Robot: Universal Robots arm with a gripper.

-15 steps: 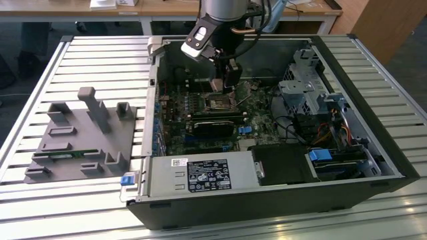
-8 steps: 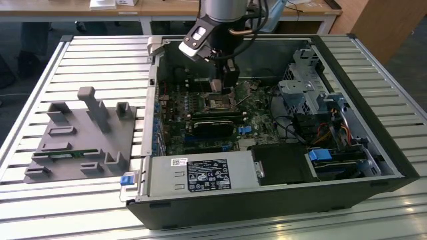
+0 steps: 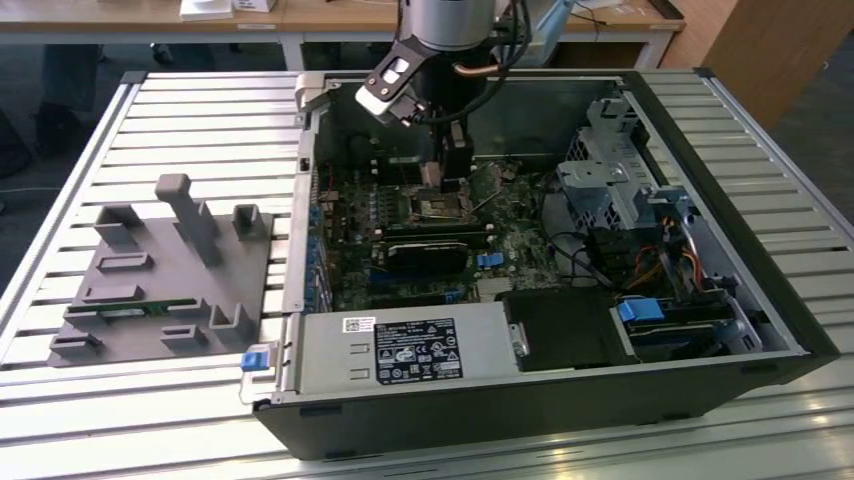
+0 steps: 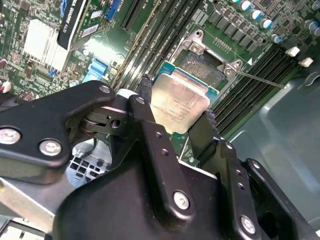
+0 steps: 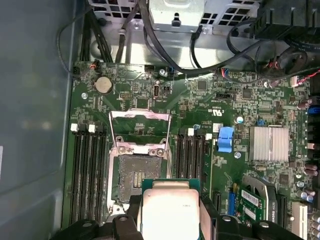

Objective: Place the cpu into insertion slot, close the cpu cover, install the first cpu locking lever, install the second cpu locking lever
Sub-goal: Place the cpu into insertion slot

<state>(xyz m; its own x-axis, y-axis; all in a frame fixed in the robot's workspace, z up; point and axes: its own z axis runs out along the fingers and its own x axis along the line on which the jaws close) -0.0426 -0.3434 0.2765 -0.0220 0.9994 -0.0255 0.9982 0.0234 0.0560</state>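
Observation:
In both wrist views my gripper (image 4: 177, 107) (image 5: 170, 222) is shut on the cpu (image 4: 179, 102) (image 5: 170, 207), its black fingers (image 4: 145, 92) pressing two opposite edges of the pale silvery chip. The chip hangs level just above the green board, offset to one side of the insertion slot (image 5: 136, 172) (image 4: 202, 67), whose dark centre lies bare. The cpu cover (image 5: 140, 115) stands flipped open at the slot's far side. A thin metal lever (image 4: 260, 80) juts out beside the slot. In the exterior view the gripper (image 3: 442, 192) reaches down inside the open computer case (image 3: 787, 330).
Memory slots (image 5: 87, 170) flank the socket on both sides. A black card (image 3: 427, 255) lies just beyond the socket, toward the power supply (image 3: 400, 350). A drive cage with cables (image 3: 614, 180) fills the exterior view's right. A grey fixture (image 3: 160, 270) sits on the slatted table outside the case.

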